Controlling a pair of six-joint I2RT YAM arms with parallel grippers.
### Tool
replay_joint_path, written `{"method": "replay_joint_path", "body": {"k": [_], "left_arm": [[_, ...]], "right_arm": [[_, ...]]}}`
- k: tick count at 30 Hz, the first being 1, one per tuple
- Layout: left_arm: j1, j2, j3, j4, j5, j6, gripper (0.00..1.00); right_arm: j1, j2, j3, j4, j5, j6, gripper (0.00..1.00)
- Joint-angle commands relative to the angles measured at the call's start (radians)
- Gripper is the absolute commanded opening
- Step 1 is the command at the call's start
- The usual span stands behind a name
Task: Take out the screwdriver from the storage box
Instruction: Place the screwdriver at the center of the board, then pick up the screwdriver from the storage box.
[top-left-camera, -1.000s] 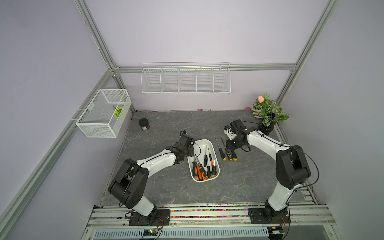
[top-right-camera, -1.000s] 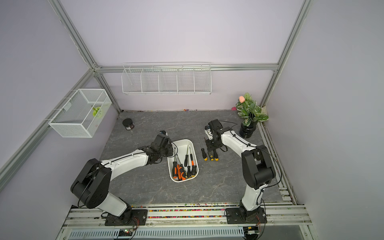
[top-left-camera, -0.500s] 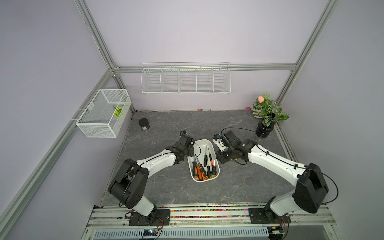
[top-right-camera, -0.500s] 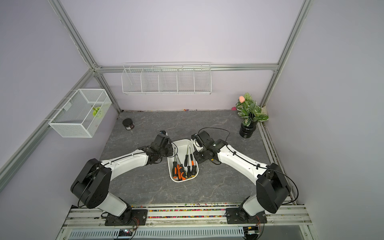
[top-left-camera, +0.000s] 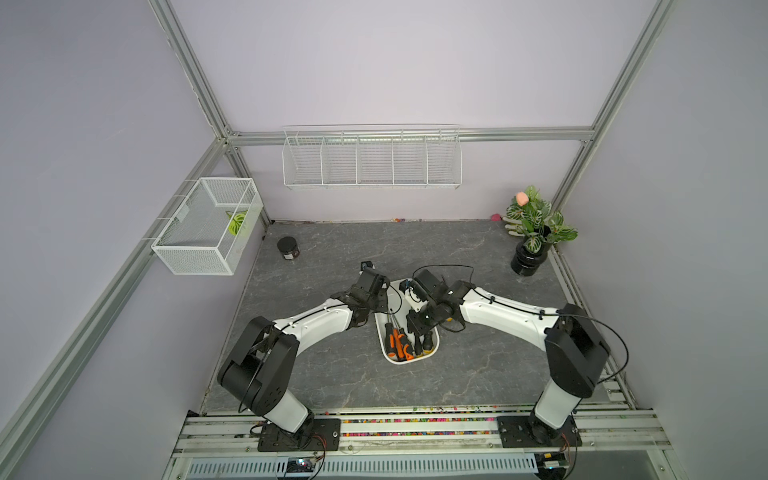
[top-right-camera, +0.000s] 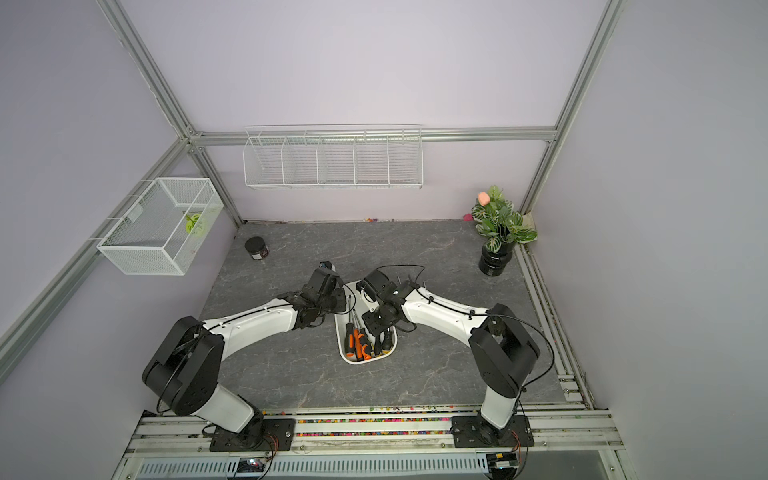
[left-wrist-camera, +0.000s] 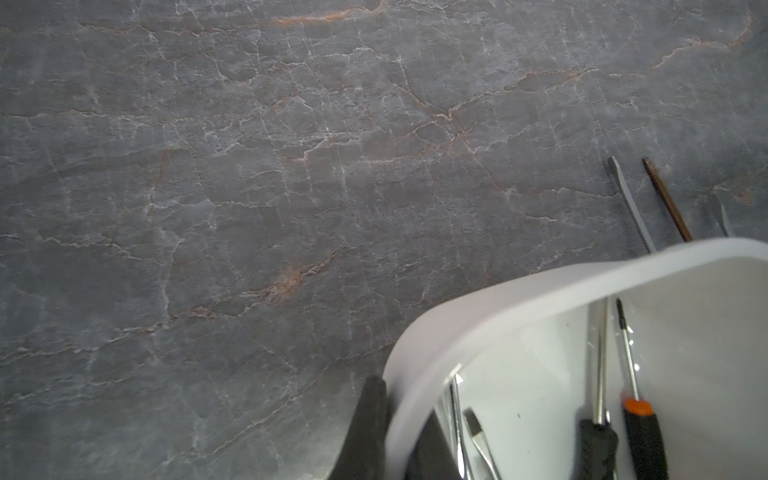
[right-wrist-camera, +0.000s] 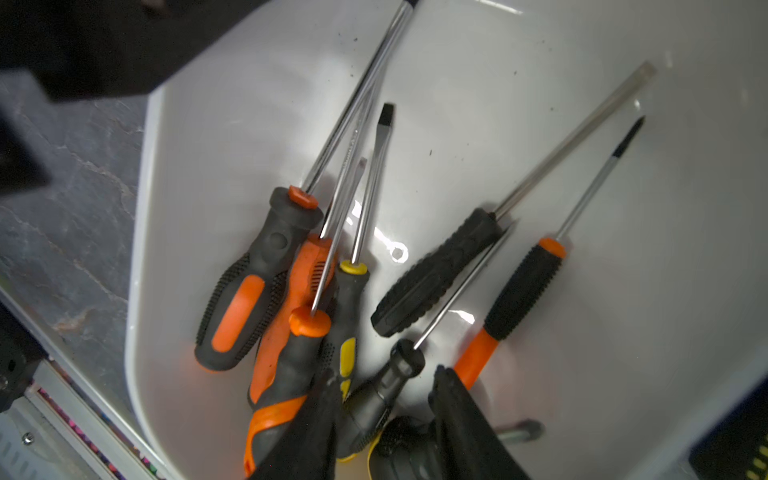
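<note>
No writing can be read anywhere. The small black jar (top-left-camera: 288, 248) at the far left of the counter carries a pale label, too small to make out. A white tag hangs on the wire-mesh basket (top-left-camera: 195, 249) on the left wall, its face illegible. One screwdriver (right-wrist-camera: 351, 143) has faint stamped marks on its shaft, too blurred to read.
</note>
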Motion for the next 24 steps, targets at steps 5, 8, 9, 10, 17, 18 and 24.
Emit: {"method": "replay_joint_path", "body": {"k": [5,8,9,10,17,18,24], "left_arm": [[0.003,0.012,0.009,0.028,-0.019,0.017,0.00],[0.002,0.012,0.006,0.032,-0.016,0.017,0.00],[0.003,0.011,0.006,0.032,-0.016,0.015,0.00],[0.003,0.011,0.004,0.034,-0.015,0.014,0.00],[0.002,0.006,-0.004,0.038,-0.011,0.011,0.00],[0.003,0.002,-0.005,0.037,-0.013,0.010,0.00],[0.003,-0.009,-0.008,0.033,-0.016,0.010,0.00]], "right_arm": [[-0.036,0.086,0.065,0.006,-0.029,-0.002,0.41],[-0.056,0.109,0.072,0.019,-0.044,0.001,0.41],[-0.060,0.118,0.077,0.019,-0.046,0.000,0.41],[-0.064,0.125,0.083,0.016,-0.046,-0.002,0.41],[-0.089,0.184,0.126,0.021,-0.083,-0.019,0.41],[-0.090,0.195,0.135,0.017,-0.081,-0.023,0.41],[-0.096,0.227,0.161,-0.033,-0.019,-0.044,0.40]]}}
